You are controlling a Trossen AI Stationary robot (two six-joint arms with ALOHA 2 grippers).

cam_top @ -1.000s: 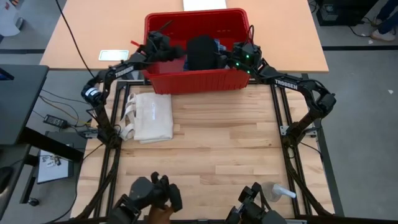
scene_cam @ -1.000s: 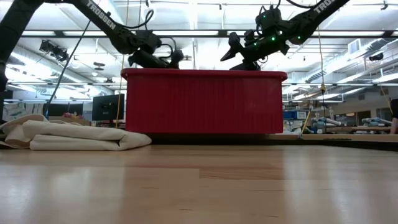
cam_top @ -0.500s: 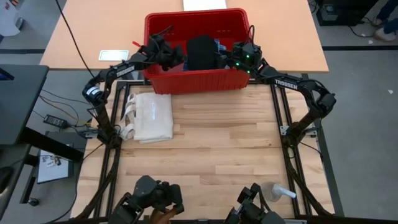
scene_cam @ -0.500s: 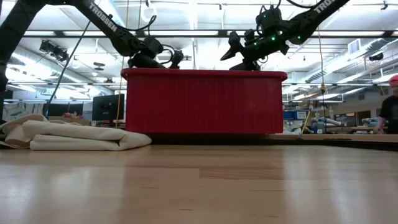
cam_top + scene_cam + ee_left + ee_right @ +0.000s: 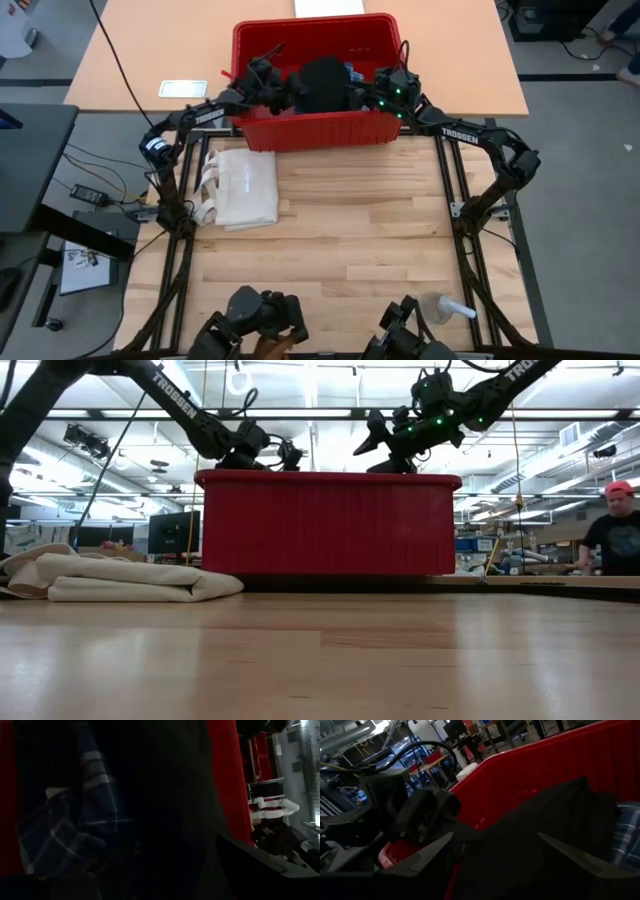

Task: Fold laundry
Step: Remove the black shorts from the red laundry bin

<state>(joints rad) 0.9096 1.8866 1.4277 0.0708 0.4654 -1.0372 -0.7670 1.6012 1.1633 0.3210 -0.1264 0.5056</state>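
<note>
Black garment [image 5: 322, 82] sits in the bin [image 5: 312, 128]; right gripper [image 5: 495, 852] gapes empty, left gripper's [image 5: 283, 85] jaws unclear. Plaid [image 5: 70, 835] might snag along.

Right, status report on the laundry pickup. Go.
Left end effector and right end effector both over red bin, flanking black garment. Plaid garment underneath. Cream cloth folded on table.

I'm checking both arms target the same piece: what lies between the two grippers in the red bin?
In the high view, the black garment is bunched between the left gripper and right gripper, inside the red bin.
</note>
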